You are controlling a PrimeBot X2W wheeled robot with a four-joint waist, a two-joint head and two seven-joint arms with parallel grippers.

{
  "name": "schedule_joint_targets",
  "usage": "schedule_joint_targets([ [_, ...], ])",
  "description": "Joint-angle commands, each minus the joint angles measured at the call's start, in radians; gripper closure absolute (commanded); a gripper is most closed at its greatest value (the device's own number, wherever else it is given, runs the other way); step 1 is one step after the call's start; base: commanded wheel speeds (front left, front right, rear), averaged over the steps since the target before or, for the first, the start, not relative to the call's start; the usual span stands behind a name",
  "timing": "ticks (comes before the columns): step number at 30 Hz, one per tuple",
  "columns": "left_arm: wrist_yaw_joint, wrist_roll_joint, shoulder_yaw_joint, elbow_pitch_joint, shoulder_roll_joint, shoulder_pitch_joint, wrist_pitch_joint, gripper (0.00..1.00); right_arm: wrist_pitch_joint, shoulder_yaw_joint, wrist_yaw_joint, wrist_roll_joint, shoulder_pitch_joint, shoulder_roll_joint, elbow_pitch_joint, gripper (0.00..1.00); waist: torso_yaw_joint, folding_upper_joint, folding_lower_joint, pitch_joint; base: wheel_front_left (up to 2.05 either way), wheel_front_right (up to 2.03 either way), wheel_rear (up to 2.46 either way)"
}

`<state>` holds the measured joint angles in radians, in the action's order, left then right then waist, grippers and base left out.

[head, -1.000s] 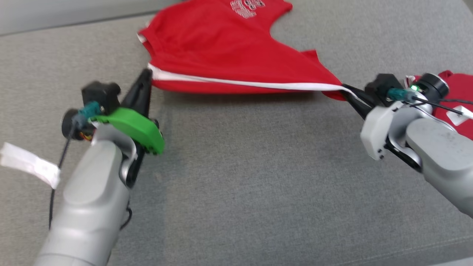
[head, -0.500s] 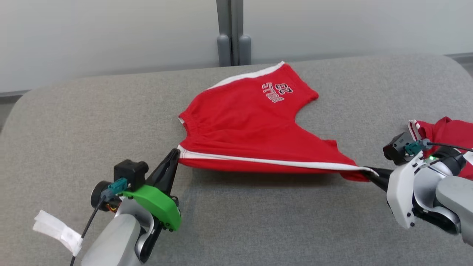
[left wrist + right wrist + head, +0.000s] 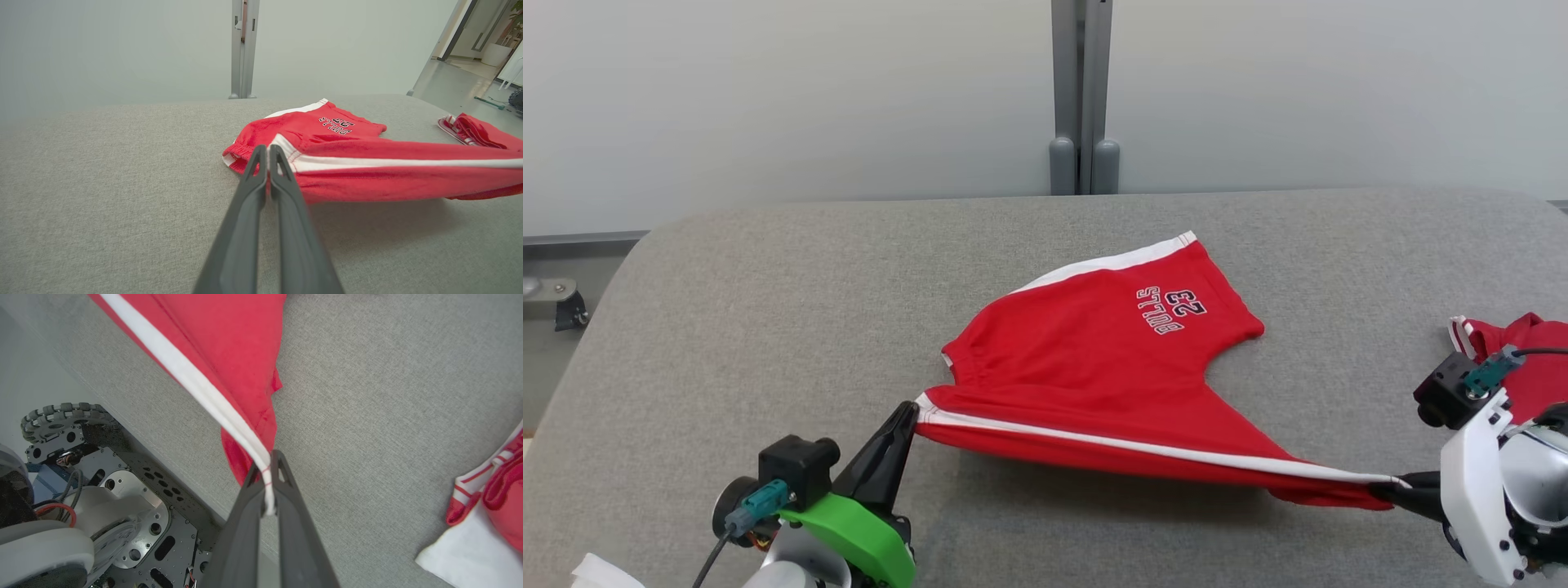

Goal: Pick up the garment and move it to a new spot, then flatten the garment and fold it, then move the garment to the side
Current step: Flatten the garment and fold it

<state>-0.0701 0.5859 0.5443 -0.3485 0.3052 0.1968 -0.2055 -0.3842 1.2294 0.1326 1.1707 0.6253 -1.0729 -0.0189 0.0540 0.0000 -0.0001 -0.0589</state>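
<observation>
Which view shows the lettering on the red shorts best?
The head view: the lettering on the red shorts lies facing the camera, large and sharp. The left wrist view shows it small and slanted. The right wrist view gives the shorts' striped edge.

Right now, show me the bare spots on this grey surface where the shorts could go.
Widest bare stretch of the grey surface: left of the red shorts and the left hand. A narrower strip runs behind the shorts along the far edge. Crowded: the right end, with the right hand and another red garment.
</observation>
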Motion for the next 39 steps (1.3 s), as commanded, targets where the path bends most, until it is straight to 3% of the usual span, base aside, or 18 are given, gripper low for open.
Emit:
schedule_joint_targets([
  [1,0.024,0.002,-0.019,0.027,0.029,-0.016,0.008,1.0,-0.02,-0.023,-0.004,0.004,-0.01,-0.029,0.017,1.0,0.011,0.0,0.0001,0.006,0.0,0.0,0.0],
  [6,0.043,-0.003,-0.013,0.105,0.033,-0.007,0.042,1.0,-0.066,-0.1,-0.004,-0.028,0.022,-0.053,0.056,1.0,0.024,0.0,0.0001,0.031,0.0,0.0,0.0],
  [11,0.048,-0.018,-0.001,0.14,-0.001,0.087,0.066,1.0,-0.104,-0.188,-0.003,-0.059,0.075,-0.043,0.04,1.0,0.047,0.0,0.0001,0.114,0.0,0.0,0.0],
  [20,0.017,-0.067,0.026,0.065,-0.069,0.304,0.045,1.0,-0.187,-0.284,-0.003,-0.145,0.254,0.005,-0.033,1.0,0.088,0.0,0.0001,0.295,0.0,0.0,0.0],
  [25,0.001,-0.083,0.042,-0.022,-0.102,0.392,0.021,1.0,-0.22,-0.281,-0.003,-0.181,0.356,0.059,-0.103,1.0,0.102,0.0,0.0001,0.356,0.0,0.0,0.0],
  [32,0.036,-0.116,0.051,-0.153,-0.149,0.487,0.006,1.0,-0.235,-0.231,-0.003,-0.219,0.474,0.106,-0.195,1.0,0.122,0.0,0.0001,0.436,0.0,0.0,0.0],
  [39,0.028,-0.132,0.061,-0.238,-0.183,0.558,-0.026,1.0,-0.204,-0.157,-0.003,-0.248,0.589,0.131,-0.265,1.0,0.138,0.0,0.0001,0.505,0.0,0.0,0.0],
])
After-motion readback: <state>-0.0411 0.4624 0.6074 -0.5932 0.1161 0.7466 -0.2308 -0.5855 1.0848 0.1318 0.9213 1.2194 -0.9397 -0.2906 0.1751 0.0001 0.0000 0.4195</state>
